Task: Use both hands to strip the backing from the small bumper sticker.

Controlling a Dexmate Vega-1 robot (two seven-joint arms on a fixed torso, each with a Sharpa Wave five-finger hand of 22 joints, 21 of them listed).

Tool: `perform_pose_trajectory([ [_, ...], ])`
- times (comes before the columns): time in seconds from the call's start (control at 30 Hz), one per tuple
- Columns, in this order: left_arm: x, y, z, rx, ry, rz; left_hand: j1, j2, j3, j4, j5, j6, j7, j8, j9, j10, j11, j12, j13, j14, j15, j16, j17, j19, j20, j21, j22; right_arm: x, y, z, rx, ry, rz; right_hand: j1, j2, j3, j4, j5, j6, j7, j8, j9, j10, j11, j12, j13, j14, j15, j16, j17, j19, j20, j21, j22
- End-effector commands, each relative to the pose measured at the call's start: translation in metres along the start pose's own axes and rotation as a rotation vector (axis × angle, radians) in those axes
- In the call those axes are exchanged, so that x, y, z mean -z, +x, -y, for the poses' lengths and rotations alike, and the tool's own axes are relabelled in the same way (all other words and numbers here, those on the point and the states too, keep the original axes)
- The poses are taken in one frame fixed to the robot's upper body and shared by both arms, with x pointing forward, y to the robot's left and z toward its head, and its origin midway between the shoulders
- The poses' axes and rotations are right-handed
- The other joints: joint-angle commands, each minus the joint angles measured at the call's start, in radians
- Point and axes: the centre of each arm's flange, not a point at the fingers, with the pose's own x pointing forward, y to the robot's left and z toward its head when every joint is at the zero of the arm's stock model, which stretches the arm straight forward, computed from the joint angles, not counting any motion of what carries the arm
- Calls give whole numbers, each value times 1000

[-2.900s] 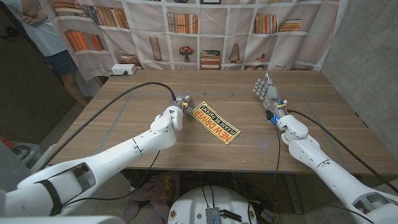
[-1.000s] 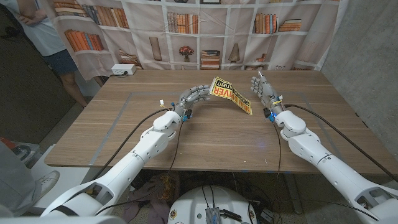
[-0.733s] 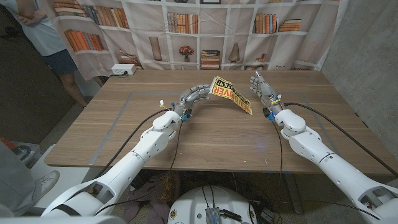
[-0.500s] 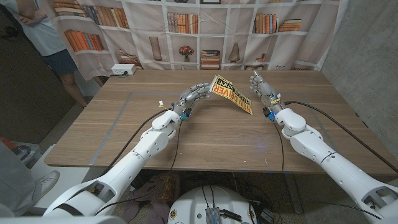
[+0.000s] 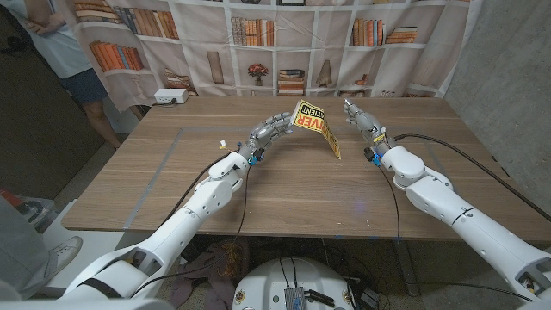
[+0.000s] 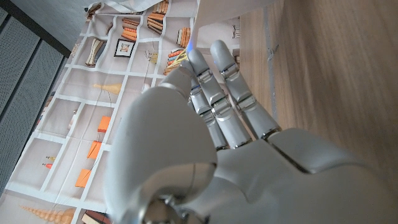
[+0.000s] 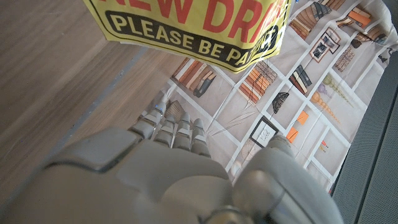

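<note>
Sticker: yellow "NEW DRIVER" bumper sticker (image 5: 317,126) up off the wooden table (image 5: 284,185), hanging tilted, lower corner toward 5 o'clock.
Left hand (image 5: 268,132): pinching the sticker's 9 o'clock edge, other fingers close together.
Right hand (image 5: 363,122): just beside the 3 o'clock edge; slightly apart from it; open and empty.
Room: bare tabletop at 6 o'clock, bookshelf curtain (image 5: 284,43) beyond the far edge.

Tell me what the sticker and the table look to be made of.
Sticker: likely thin vinyl or coated paper, since it bends limply from the left hand, with crisp yellow, red and black print.
Table: wood or wood-look laminate, matte, with long brown grain lines.
</note>
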Motion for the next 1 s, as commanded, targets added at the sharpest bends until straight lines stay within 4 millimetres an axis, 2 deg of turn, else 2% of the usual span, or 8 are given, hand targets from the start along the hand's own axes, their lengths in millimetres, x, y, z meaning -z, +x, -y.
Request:
perform_pose_trajectory([
  [0.03,3,-1,0,12,-18,-37,1,8,8,-3,6,-3,8,-5,0,-2,-12,8,6,1,-27,0,4,-5,-90,7,-1,-27,-2,2,4,-132,26,42,12,15,-24,-3,38,-23,16,4,26,-7,9,4,17,-8,8,3,21,-6,-1,3],
  [0.1,1,-2,0,-3,15,-51,0,8,9,-4,5,-5,9,-7,-1,-2,-14,9,8,1,-27,0,5,-6,-90,8,-1,-34,-2,3,4,-161,35,72,24,29,-40,-5,69,-43,25,6,35,-13,11,4,25,-13,8,2,26,-8,-1,3],
  [0.23,2,0,0,13,9,-56,0,7,10,-4,5,-4,8,-10,-1,-4,-14,10,11,1,-27,-1,6,-7,-89,11,-1,-48,-1,6,10,-219,43,114,40,49,-62,-9,92,-44,31,7,57,-30,16,4,39,-24,10,2,39,-14,1,3],
  [0.4,3,1,2,21,13,-63,-1,7,11,-3,5,-2,4,-12,-2,-4,-15,11,13,2,-27,-2,7,-9,-89,14,-2,-63,3,4,22,-289,57,185,57,79,-96,-17,142,-60,42,9,95,-59,25,4,70,-47,12,1,69,-24,6,3],
  [0.6,3,2,1,17,13,-68,-2,6,12,-4,5,0,4,-15,-2,-4,-16,11,14,2,-27,-3,9,-11,-88,18,-2,-76,11,0,-3,-368,56,238,70,102,-112,-15,184,-85,52,10,117,-74,29,4,81,-61,9,0,78,-33,5,4],
  [0.73,2,3,1,27,21,-70,-2,6,13,-4,5,0,4,-17,-2,-4,-16,11,14,2,-27,-4,9,-12,-88,20,-2,-83,16,-2,-20,-404,61,278,81,121,-119,-11,196,-96,52,11,123,-99,28,4,89,-72,8,0,85,-44,5,4],
  [0.97,-1,4,3,18,36,-69,-3,5,15,-3,5,0,5,-21,-2,-8,-13,10,17,0,-26,-6,11,-15,-88,25,-2,-95,26,-6,-67,-478,71,314,81,133,-122,-9,224,-120,58,12,128,-113,26,3,91,-85,5,-1,89,-50,3,4],
  [1.0,-1,4,3,22,37,-73,-4,5,15,-3,5,-1,6,-22,-2,-8,-14,10,16,-1,-26,-7,11,-16,-88,25,-2,-96,27,-6,-74,-488,71,322,79,135,-120,-10,239,-133,62,13,128,-114,25,3,88,-92,3,-1,89,-51,3,4],
])
